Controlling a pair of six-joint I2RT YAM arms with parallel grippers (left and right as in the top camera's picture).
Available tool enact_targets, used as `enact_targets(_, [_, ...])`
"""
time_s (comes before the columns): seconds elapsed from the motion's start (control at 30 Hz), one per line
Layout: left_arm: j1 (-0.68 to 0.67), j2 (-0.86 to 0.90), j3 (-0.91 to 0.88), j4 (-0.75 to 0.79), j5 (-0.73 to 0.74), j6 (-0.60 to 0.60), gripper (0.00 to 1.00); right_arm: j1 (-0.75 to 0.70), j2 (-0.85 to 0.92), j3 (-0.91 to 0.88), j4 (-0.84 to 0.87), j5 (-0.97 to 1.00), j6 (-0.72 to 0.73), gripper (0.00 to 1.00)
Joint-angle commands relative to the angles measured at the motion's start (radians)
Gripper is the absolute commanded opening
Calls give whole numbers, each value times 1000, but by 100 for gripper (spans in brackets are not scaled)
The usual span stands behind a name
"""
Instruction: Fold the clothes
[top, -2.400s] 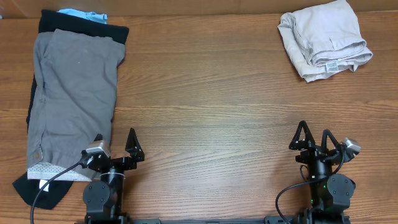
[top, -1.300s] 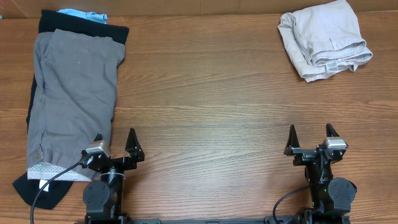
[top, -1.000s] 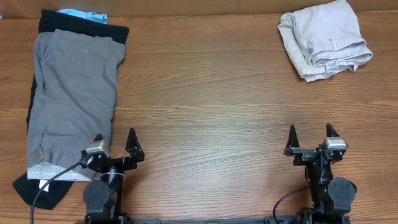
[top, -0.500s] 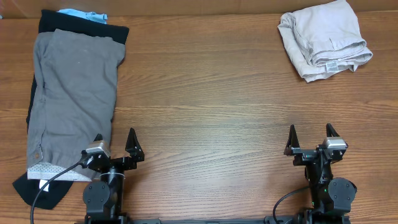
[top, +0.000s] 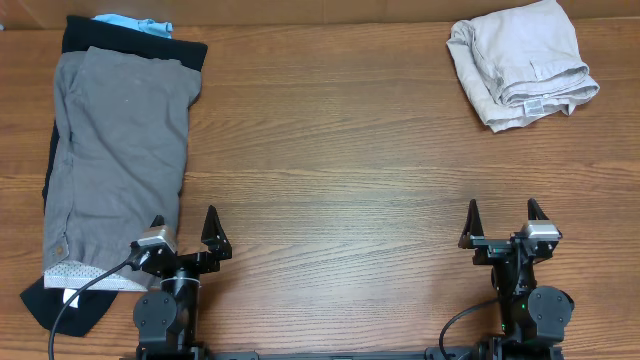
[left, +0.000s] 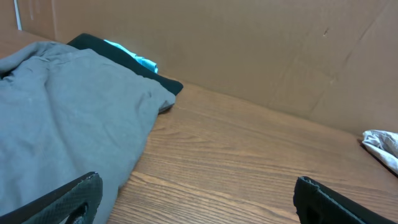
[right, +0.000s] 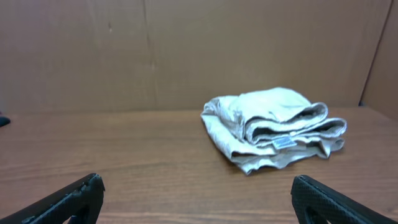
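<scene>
The mid-grey shorts lie folded lengthwise at the table's left, pale button and whitish waistband lining at the near end, on top of a long black garment. They also show in the left wrist view. A folded beige garment lies at the far right, also seen in the right wrist view. My left gripper is open and empty at the front edge, just right of the shorts' waistband. My right gripper is open and empty at the front right.
A light blue cloth peeks out beyond the black garment at the far left. A brown cardboard wall stands behind the wooden table.
The right gripper turned from a skewed pose to facing straight ahead and has stayed still since. The left arm and the clothes have not moved.
</scene>
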Motion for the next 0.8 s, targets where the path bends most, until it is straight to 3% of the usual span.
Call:
enact_targets(0.0, [6, -11, -3, 5, -16, 16, 100, 5, -10, -10, 26, -6, -4, 100])
enact_targets(0.2, [6, -11, -3, 71, -2, 39, 100, 5, -10, -10, 136, -9, -3, 100])
enact_targets(0.3, [6, -11, 18, 128, 70, 139, 100, 5, -10, -10, 238, -10, -3, 100])
enact_targets(0.43, [6, -11, 106, 69, 58, 234, 100, 5, -10, 18, 309, -40, 1, 100])
enact_targets(0.77, [6, 77, 326, -11, 40, 179, 100, 5, -6, 193, 281, -160, 80, 100])
